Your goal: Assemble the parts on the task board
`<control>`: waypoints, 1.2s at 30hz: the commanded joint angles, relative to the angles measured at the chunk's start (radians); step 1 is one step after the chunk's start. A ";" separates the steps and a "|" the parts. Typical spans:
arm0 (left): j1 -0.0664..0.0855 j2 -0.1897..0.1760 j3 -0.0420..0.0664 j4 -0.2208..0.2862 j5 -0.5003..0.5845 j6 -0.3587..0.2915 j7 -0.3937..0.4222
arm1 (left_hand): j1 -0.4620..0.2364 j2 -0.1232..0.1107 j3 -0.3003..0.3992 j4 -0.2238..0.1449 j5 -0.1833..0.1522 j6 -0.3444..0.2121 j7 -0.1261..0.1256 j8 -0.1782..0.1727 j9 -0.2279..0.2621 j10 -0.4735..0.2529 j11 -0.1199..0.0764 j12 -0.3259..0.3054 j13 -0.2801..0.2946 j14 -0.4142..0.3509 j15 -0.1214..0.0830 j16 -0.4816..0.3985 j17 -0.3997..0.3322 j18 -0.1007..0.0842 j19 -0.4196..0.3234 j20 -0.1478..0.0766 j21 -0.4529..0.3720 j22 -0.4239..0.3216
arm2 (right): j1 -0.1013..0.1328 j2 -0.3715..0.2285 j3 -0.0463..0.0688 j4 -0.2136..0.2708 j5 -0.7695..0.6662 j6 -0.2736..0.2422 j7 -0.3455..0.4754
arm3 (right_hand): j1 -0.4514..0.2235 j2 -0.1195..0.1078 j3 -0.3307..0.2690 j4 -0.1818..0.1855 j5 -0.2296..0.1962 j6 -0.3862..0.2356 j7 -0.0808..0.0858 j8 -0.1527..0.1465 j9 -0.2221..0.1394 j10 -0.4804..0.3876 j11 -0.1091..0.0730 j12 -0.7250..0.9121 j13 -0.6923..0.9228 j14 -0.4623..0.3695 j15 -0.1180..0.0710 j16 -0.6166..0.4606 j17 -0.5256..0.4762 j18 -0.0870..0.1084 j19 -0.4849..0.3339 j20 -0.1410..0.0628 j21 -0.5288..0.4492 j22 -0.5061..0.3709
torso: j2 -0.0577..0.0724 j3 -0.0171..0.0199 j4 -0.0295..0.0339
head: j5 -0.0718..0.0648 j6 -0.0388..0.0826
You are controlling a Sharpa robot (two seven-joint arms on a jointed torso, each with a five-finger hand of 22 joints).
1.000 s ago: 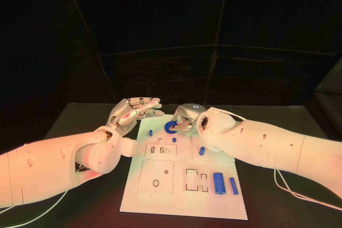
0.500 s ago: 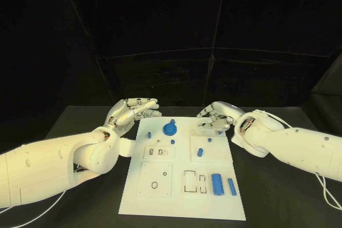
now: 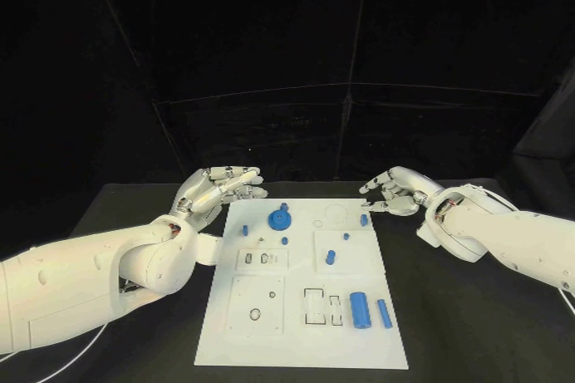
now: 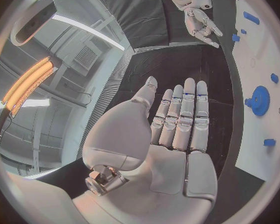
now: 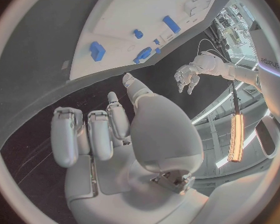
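Note:
The white task board (image 3: 306, 333) lies in the middle of the black table. A blue gear (image 3: 281, 218) stands on its far part, with small blue parts (image 3: 328, 256) scattered round it. A thick blue cylinder (image 3: 358, 307) and a thin blue bar (image 3: 384, 313) lie at the near right. My left hand (image 3: 219, 190) hovers off the board's far left corner, palm flat and empty (image 4: 171, 129). My right hand (image 3: 393, 190) hangs off the far right corner, fingers loosely bent, holding nothing (image 5: 115, 134). The gear (image 4: 259, 100) stands apart from both hands.
Empty slots and recesses (image 3: 321, 304) mark the board's near half. Bare black table (image 3: 467, 316) surrounds the board on both sides. A dark curtain closes off the back.
My right hand has let go of the blue gear and drawn back to the right, off the board. The gear stays standing on the board. The left hand has hardly moved.

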 commanded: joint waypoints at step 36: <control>-0.001 0.009 0.000 -0.012 -0.002 0.021 0.032 | 0.000 0.011 0.003 -0.008 0.004 0.008 0.001 -0.006 0.000 0.011 -0.001 -0.006 0.000 0.012 -0.001 -0.008 0.002 0.014 0.012 0.000 -0.005 -0.002 | -0.059 0.038 0.000 -0.089 -0.009 0.065 0.026 | 0.019 -0.003 -0.010 -0.018 -0.005 0.004 0.002 0.002 -0.001 -0.008 0.000 -0.003 0.012 0.062 0.001 -0.002 0.053 -0.016 -0.004 0.001 -0.006 0.097 | 0.000 -0.0025 0.0012 | -0.003 -0.010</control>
